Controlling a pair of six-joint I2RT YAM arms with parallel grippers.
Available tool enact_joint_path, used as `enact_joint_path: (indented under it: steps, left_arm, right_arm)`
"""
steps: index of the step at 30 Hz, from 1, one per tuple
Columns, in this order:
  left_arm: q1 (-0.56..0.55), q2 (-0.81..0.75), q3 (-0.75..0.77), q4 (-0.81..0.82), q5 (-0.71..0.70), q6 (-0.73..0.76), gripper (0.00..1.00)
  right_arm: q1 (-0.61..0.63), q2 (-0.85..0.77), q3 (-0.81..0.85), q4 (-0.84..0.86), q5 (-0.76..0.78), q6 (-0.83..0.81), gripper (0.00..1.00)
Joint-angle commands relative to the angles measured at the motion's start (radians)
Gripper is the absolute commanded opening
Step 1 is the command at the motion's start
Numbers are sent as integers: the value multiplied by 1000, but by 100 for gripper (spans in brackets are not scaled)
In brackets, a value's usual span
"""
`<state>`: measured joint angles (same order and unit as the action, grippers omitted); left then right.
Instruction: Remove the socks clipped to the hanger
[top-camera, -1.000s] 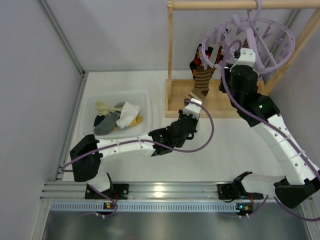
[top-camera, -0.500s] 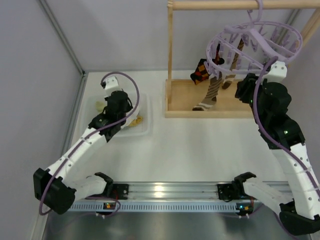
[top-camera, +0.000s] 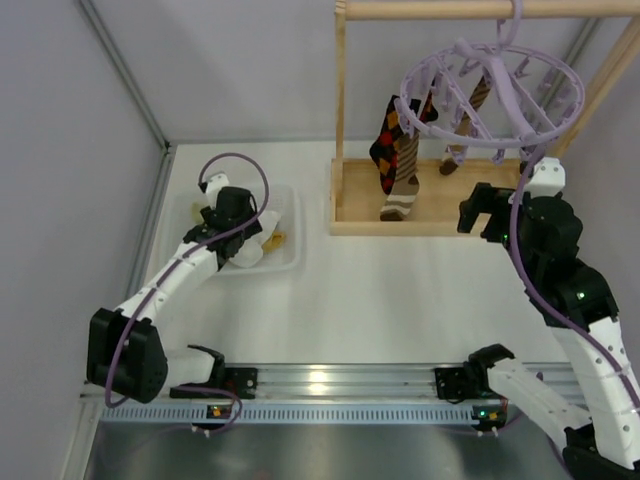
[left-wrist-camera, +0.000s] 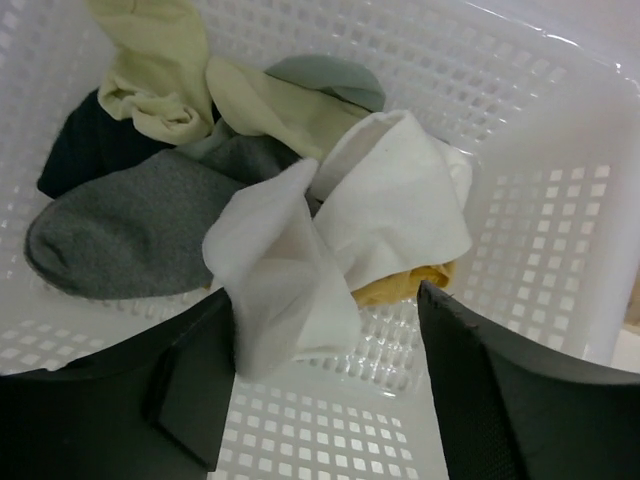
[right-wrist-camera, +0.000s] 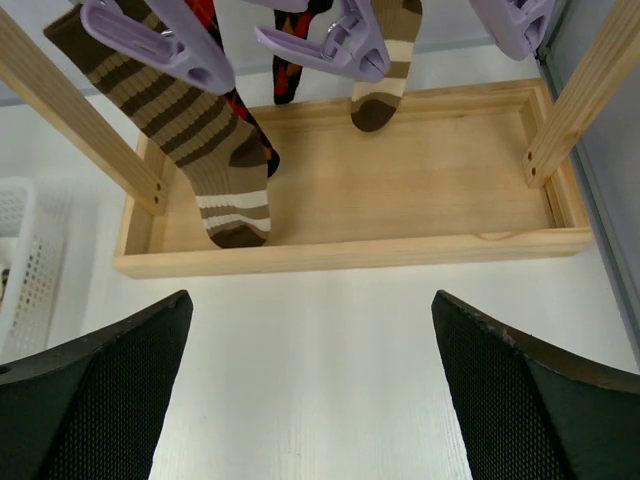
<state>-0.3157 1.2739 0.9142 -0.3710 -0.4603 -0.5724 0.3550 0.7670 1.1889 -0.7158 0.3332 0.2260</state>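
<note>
White tabletop (top-camera: 400, 310): white sock (left-wrist-camera: 390, 200) in white plastic mesh basket (left-wrist-camera: 540, 120); brown-striped socks (right-wrist-camera: 215, 170), diamond-patterned sock (top-camera: 385, 150) left to unclip from round lavender plastic hanger (top-camera: 490, 58); left gripper (left-wrist-camera: 322, 305), right gripper (right-wrist-camera: 310, 300) spread, empty.

Lavender round hanger (top-camera: 480, 142) hung tilted by hook from wooden rail (top-camera: 430, 10). Brown-tan striped sock (right-wrist-camera: 215, 175) dangled clipped, toe above tray (right-wrist-camera: 400, 200). Second striped sock (right-wrist-camera: 385, 70) hung farther back. Diamond-patterned sock (top-camera: 384, 148) hung alongside, possibly two. White socks (left-wrist-camera: 385, 215) lay crumpled in basket (left-wrist-camera: 530, 250).

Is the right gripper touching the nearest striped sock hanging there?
Apart. The right wrist view shows bare table between the open right gripper and that striped sock.
</note>
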Motion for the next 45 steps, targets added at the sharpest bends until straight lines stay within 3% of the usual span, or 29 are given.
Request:
enact_joint_path:
  steps: [1, 4, 5, 9, 12, 16, 18, 23, 30, 33, 45]
  left_arm:
    - [1, -24, -5, 15, 60, -20, 75]
    - [0, -63, 3, 18, 113, -17, 97]
    - [-2, -74, 8, 18, 136, -17, 99]
    - [-83, -85, 76, 37, 167, 12, 99]
    - [-266, -33, 133, 63, 127, 58, 99]
    - [-382, 51, 172, 264, 286, 166, 99]
    - [-396, 91, 163, 360, 394, 187, 99]
    - [-395, 211, 233, 422, 331, 189, 99]
    - [-396, 367, 264, 725, 538, 241, 99]
    - [-398, 473, 354, 735, 571, 262, 99]
    - [-404, 813, 673, 759, 417, 420, 99]
  right_arm:
    - [-17, -64, 2, -28, -20, 19, 99]
    - [-17, -110, -15, -30, -43, 24, 100]
    - [-16, -118, -20, -28, -57, 24, 100]
    - [-16, -161, -35, -28, -77, 29, 99]
    - [-16, -179, -43, -27, -86, 27, 99]
    - [-17, -202, -45, -27, -112, 19, 99]
    - [-17, -221, -46, -25, -129, 18, 99]
    - [-16, -248, -37, -34, -172, 1, 99]
    - [-16, -271, -41, -4, -255, -13, 99]
    - [-17, -278, -54, 16, -293, -19, 99]
    - [-16, -316, -121, 108, -456, 12, 100]
